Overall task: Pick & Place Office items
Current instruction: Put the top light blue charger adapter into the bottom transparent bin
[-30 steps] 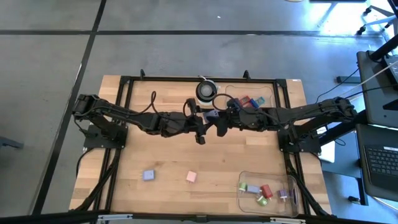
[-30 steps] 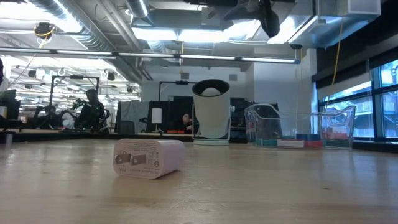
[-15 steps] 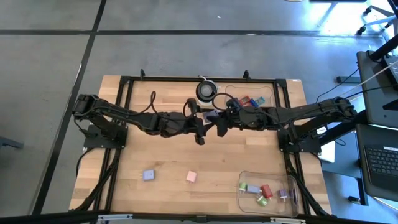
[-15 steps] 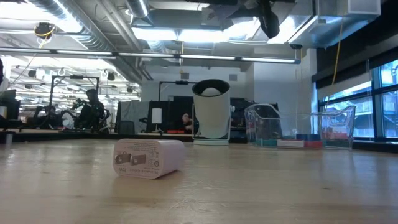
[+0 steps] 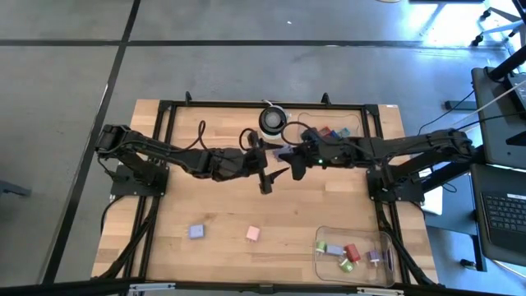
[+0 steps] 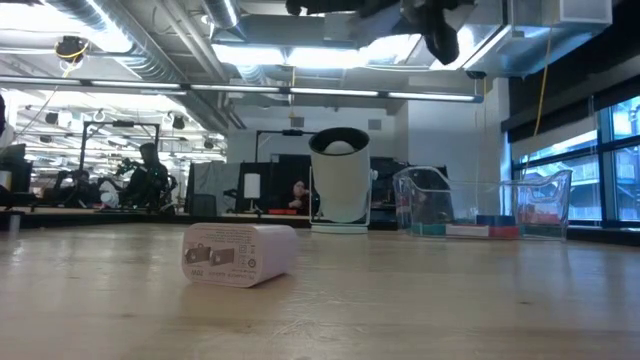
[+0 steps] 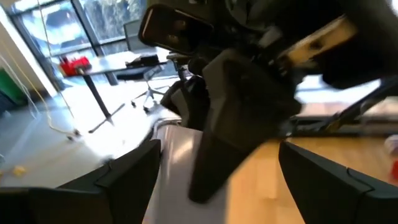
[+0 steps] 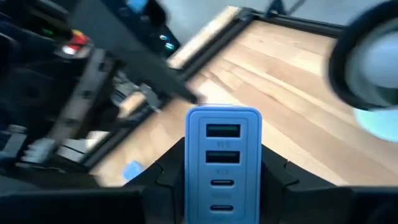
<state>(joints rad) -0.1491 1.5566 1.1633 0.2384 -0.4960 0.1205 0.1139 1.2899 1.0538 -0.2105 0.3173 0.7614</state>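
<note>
Both arms meet above the middle of the wooden bench (image 5: 214, 205), just beside the round white-and-black object (image 5: 272, 120) that stands at the far edge. The right gripper (image 8: 224, 186) has its jaws drawn narrow on a lilac-blue charger block (image 8: 224, 158), which sits upright between the two dark fingers (image 8: 165, 177) with four ports stacked on the face turned to the wrist camera; in the high view the same block shows as a small lilac patch at that gripper's tip, just beside the round object and lifted clear of the wood. The left gripper (image 7: 217, 180) faces it from the other side, jaws spread wide and holding nothing, its fingers (image 7: 134, 171) standing apart just short of the right gripper's fingertips. Of the other office items, a lilac piece (image 5: 196, 232) and a pink piece (image 5: 253, 234) lie loose on the wood, well apart from the round object toward the near edge. A clear tray (image 5: 388, 271) at the near right corner holds several small red, green and lilac pieces, and a second clear tray (image 5: 359, 121) just to the right of the round object holds red and blue ones. From bench height a pale block (image 6: 238, 254) lies on its side in front of the round object, with both grippers high above it
</note>
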